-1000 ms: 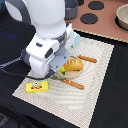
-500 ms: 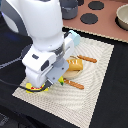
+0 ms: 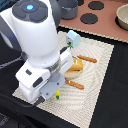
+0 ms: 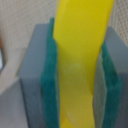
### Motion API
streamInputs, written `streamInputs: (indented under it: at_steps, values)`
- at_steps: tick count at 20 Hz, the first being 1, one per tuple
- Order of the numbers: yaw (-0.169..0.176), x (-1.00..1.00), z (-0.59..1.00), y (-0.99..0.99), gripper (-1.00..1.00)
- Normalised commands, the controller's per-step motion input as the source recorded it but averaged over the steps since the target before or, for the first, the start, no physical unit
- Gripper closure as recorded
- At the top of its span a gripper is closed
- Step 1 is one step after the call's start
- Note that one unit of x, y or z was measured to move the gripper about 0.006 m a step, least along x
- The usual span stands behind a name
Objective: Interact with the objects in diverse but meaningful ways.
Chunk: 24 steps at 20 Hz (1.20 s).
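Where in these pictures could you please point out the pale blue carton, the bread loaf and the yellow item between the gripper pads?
pale blue carton (image 3: 73,38), exterior view, its front face.
bread loaf (image 3: 76,65), exterior view, its exposed end.
yellow item (image 4: 80,65), wrist view, its middle between the pads.

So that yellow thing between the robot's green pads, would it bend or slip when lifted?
The yellow toy banana looks small and smooth, so probably light and a bit slippery. It appears straight-edged between the green pads, suggesting stiffness. The pads look rubbery and stand close on both faces, so a slip seems unlikely.
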Motion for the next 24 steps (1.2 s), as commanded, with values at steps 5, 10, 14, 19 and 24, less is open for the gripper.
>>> streamInputs:
  at_steps: [5,10,14,19,24]
  values:
    - [-0.047,0.54,0.21,0.06,-1.00]
    - [-0.034,0.43,0.17,0.07,-1.00]
    - [-0.024,0.41,0.58,0.02,-1.00]
    - [-0.022,0.30,0.91,0.00,-1.00]
    - [-0.026,0.27,0.83,0.00,-1.00]
